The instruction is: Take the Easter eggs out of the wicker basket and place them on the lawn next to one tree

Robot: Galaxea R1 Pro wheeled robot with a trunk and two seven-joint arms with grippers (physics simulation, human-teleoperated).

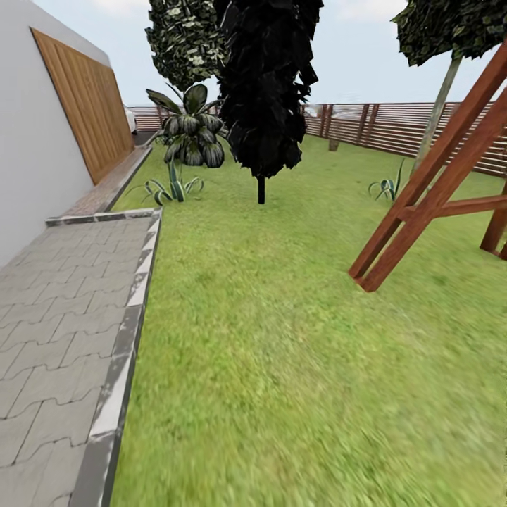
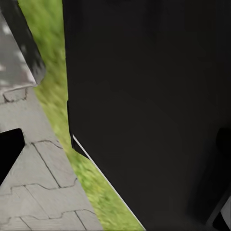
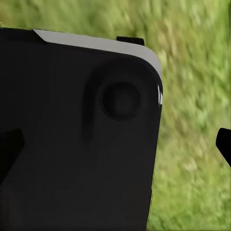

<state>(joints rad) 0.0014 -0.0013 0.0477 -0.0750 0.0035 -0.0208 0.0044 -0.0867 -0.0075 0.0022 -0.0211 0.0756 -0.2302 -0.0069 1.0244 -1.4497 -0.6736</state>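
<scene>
A wide green lawn (image 1: pixel 296 338), mottled with yellowish patches, fills the middle and right of the head view and runs back to a slatted wooden fence (image 1: pixel 415 130). On the lawn in the middle distance stands a tree with very dark, blocky foliage (image 1: pixel 266 84) and a short thin trunk. Behind it rises another leafy tree (image 1: pixel 184 42), with a broad-leaved shrub (image 1: pixel 191 134) at its foot. To the right, a slim pale-trunked tree (image 1: pixel 440 105) stands behind a reddish-brown wooden frame (image 1: pixel 436 190) whose slanting legs rest on the grass. Along the left, a grey paved path (image 1: pixel 63 324) with a stone kerb borders the lawn, beside a white wall with a wooden panel (image 1: pixel 83 102).

Both wrist views show a dark robot body over grass; whether either tool is spread or pressed together cannot be told.
</scene>
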